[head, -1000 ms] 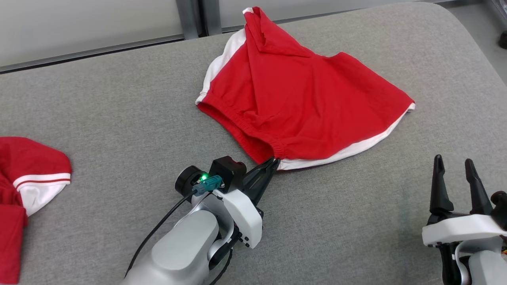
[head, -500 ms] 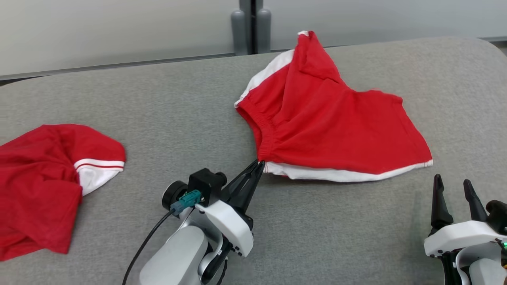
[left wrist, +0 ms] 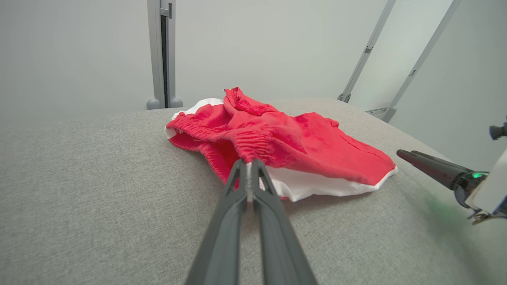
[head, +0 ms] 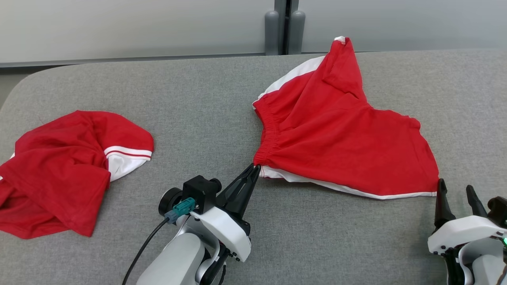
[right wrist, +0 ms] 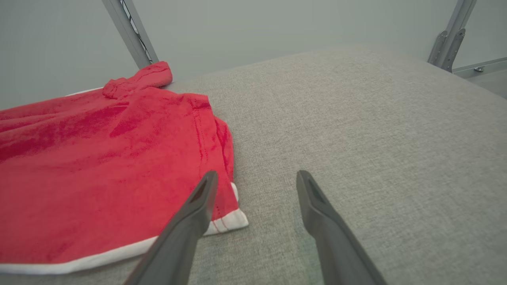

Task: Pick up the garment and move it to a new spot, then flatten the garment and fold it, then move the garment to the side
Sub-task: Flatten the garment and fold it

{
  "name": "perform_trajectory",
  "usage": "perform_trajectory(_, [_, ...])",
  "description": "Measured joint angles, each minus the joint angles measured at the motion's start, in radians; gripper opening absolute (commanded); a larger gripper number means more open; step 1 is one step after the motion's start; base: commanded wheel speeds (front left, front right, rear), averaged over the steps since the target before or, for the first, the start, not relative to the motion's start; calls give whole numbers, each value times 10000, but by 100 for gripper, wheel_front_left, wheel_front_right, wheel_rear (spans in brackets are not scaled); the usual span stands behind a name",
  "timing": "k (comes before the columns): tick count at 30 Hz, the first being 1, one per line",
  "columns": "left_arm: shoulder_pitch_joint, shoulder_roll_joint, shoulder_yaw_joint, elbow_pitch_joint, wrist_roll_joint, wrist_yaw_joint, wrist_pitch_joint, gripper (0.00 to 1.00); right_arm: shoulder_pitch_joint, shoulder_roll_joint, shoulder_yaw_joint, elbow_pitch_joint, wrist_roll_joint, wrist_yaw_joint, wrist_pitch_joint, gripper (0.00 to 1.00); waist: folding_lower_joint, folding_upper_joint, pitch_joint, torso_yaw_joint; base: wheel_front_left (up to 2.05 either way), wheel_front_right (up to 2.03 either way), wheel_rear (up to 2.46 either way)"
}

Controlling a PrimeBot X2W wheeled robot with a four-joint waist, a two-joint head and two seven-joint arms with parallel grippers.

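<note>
red shorts (head: pixel 336 138) pulled nearer wide-open right gripper (head: pixel 454 185); left gripper (head: pixel 255 167) clamped on them

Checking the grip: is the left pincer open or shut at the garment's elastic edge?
Shut. The left pincer is closed tip to tip, pinching the garment there.

The head camera turns to the left, so the whole picture slides to the right and much more of the crumpled red T-shirt with a white striped sleeve (head: pixel 71 166) comes into sight. The left gripper (head: pixel 255 168), pinched on the stretchy waist corner of the red shorts with white edges (head: pixel 336 134), pulls that corner over to the left, and the shorts stretch out wider. Their bottom corner now lies right by a finger of the spread right gripper (head: pixel 455 184), where before there was a good gap.
</note>
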State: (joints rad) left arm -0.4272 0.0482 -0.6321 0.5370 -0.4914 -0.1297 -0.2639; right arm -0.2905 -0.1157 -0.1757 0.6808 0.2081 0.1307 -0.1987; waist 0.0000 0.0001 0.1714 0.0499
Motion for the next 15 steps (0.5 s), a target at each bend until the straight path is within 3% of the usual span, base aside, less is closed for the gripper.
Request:
perform_trajectory(9, [-34,-2,-6,-88,-27,0,-2,0,-206,82,244,566,301,0,466,100,0,0,209,120,0,0,0])
perform_trajectory(10, [-35,-2,0,-88,-25,-2,0,0,-218,90,303,600,324,0,510,55,0,0,226,119,0,0,0])
perform_trajectory(11, [-35,0,2,-79,-23,-2,0,0,-227,100,362,621,370,0,508,24,0,0,236,112,0,0,0])
perform_trajectory(12, [-35,-2,4,-63,-10,-2,0,0,-244,94,433,646,420,0,508,0,0,0,241,102,0,0,0])
perform_trajectory(15, [-34,-4,36,-17,54,-2,0,0,-271,82,803,627,667,0,506,0,1,0,227,73,0,0,0])
